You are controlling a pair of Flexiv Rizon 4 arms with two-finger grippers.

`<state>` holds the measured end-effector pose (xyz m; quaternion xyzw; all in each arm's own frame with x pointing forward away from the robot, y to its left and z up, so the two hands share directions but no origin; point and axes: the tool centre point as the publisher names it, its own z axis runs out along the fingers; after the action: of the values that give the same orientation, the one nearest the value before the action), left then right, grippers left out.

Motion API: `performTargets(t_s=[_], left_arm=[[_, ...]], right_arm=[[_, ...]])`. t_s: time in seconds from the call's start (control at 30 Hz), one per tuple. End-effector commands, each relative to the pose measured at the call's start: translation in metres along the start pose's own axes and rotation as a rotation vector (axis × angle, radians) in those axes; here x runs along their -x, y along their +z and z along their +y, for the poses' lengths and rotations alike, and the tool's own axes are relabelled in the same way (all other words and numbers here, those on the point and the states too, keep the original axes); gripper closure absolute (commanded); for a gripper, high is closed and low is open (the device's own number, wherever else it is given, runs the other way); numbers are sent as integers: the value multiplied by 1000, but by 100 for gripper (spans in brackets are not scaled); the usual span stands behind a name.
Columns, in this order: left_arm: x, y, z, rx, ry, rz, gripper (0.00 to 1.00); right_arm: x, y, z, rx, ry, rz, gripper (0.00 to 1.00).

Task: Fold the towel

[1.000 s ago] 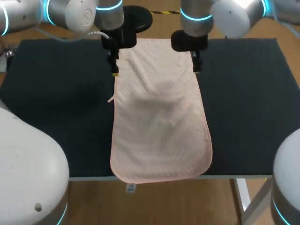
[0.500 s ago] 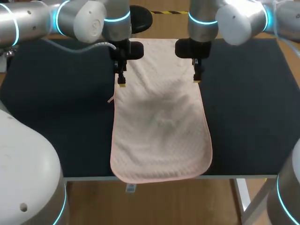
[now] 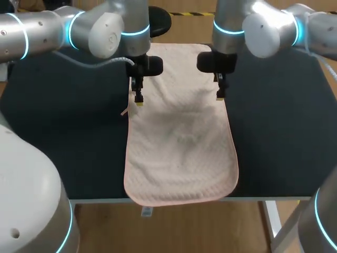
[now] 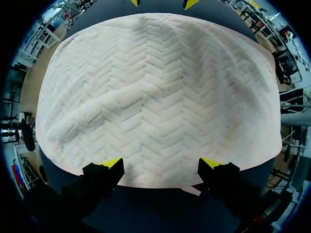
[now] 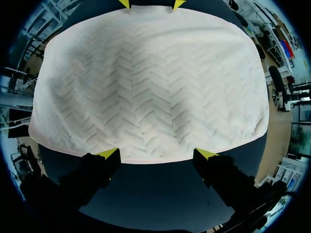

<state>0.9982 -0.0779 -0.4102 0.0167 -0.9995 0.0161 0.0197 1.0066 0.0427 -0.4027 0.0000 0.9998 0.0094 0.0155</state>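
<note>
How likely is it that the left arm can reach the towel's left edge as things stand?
Probably yes. The left gripper is open right over the pink towel's left edge, and nothing else lies on the table there to block it.

It looked like a robotics lab. A bench [image 3: 279,132] topped with dark matting carried only a test piece, a pale pink towel [image 3: 179,142]. Over the bench's far side hung two silver industrial arms with glowing blue joint rings, the left arm [image 3: 95,29] and the right arm [image 3: 263,26].
</note>
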Motion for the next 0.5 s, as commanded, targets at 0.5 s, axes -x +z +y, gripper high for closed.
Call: performTargets(t_s=[0.5], left_arm=[[-6,21,9,-1,19,-14,0]], right_arm=[[14,40,3,12,0,33,0]])
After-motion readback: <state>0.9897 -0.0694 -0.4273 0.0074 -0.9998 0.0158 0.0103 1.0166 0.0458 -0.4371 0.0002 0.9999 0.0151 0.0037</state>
